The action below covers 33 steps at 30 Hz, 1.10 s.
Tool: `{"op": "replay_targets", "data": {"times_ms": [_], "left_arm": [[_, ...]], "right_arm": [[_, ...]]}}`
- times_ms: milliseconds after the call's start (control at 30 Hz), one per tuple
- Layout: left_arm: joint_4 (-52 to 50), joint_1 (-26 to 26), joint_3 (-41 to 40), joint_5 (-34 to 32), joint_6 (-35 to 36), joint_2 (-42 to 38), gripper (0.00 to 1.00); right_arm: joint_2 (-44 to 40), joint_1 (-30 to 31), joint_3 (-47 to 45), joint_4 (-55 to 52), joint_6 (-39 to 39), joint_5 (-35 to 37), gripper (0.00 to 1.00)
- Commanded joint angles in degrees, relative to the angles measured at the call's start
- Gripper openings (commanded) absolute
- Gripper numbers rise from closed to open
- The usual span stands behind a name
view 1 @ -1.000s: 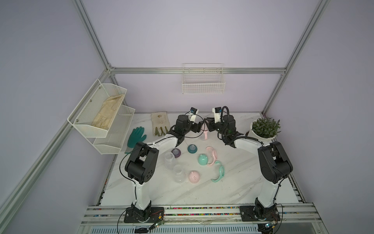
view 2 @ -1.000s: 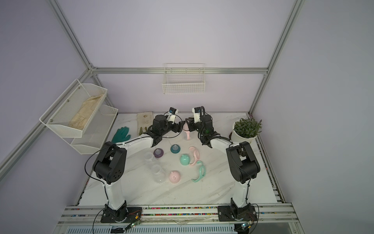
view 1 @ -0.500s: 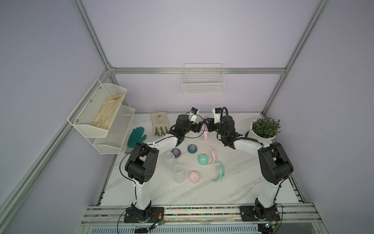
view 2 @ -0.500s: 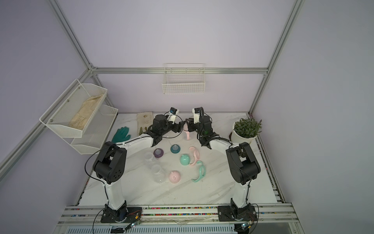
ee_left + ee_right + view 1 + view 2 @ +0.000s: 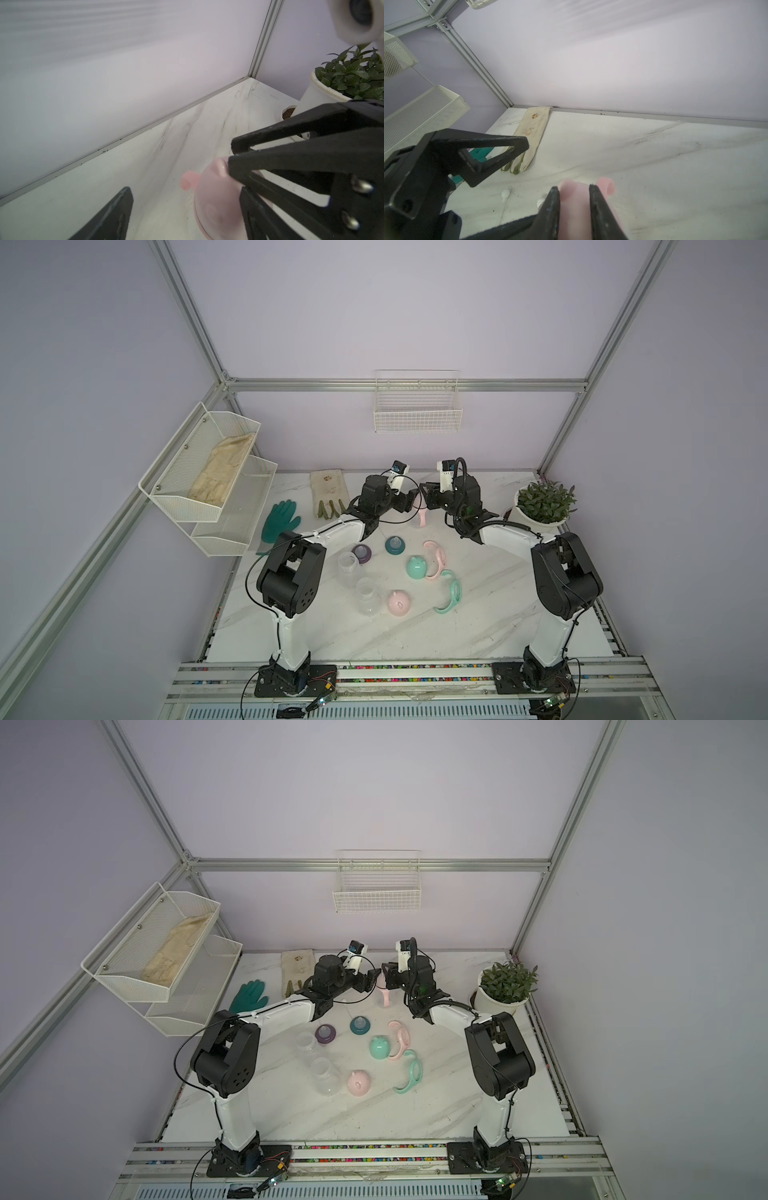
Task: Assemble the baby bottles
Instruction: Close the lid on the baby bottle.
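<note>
At the back middle of the table, both grippers meet over a pink baby bottle (image 5: 420, 520) with a dome cap (image 5: 216, 205) and a handle ring. My right gripper (image 5: 574, 190) is shut on the cap; its place in a top view is (image 5: 427, 499). My left gripper (image 5: 185, 192) stands open around the cap, with a gap at one finger (image 5: 118, 212). Loose on the table lie two clear bottles (image 5: 348, 564) (image 5: 367, 593), a purple collar (image 5: 361, 552), a teal collar (image 5: 395, 544), a mint cap (image 5: 415, 567), a pink cap (image 5: 399, 602), a pink ring (image 5: 437, 558) and a mint ring (image 5: 451, 592).
A white plant pot (image 5: 542, 510) stands at the back right, close to my right arm. A teal glove (image 5: 280, 520) and a beige glove (image 5: 329, 491) lie at the back left. A wire shelf (image 5: 208, 477) hangs on the left wall, a wire basket (image 5: 417, 406) on the back wall.
</note>
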Motion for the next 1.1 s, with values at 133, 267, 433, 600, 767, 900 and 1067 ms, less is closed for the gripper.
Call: {"op": "replay_targets", "data": {"times_ms": [133, 267, 433, 600, 767, 900, 1067], "left_arm": [[-8.69, -0.9, -0.09, 2.0, 1.47, -0.71, 0.82], [-8.53, -0.46, -0.58, 0.18, 0.59, -2.93, 0.84], [-9.82, 0.52, -1.0, -0.48, -0.25, -6.74, 0.86], [-9.98, 0.89, -4.03, -3.37, -0.38, -12.61, 0.9], [-11.39, 1.31, -7.18, -4.82, 0.2, -17.99, 0.97], [-12.53, 1.82, -9.97, -5.34, 0.47, -21.55, 1.0], [-14.22, 2.1, -12.37, -6.61, 1.0, -23.98, 1.0]], "right_arm": [[5.04, 0.29, 0.17, -30.58, 0.49, 0.56, 0.28], [4.53, 0.11, 2.22, -31.73, 0.19, 0.47, 0.28], [4.78, -0.02, 4.82, -33.13, -0.46, 0.17, 0.28], [4.53, 0.04, 7.85, -34.35, -0.98, -0.17, 0.28], [4.57, -0.11, 12.33, -36.43, -2.57, 0.05, 0.3], [5.19, -0.15, 17.2, -38.99, -4.49, 0.4, 0.32], [5.65, -0.37, 22.52, -41.11, -5.8, 0.4, 0.37]]}}
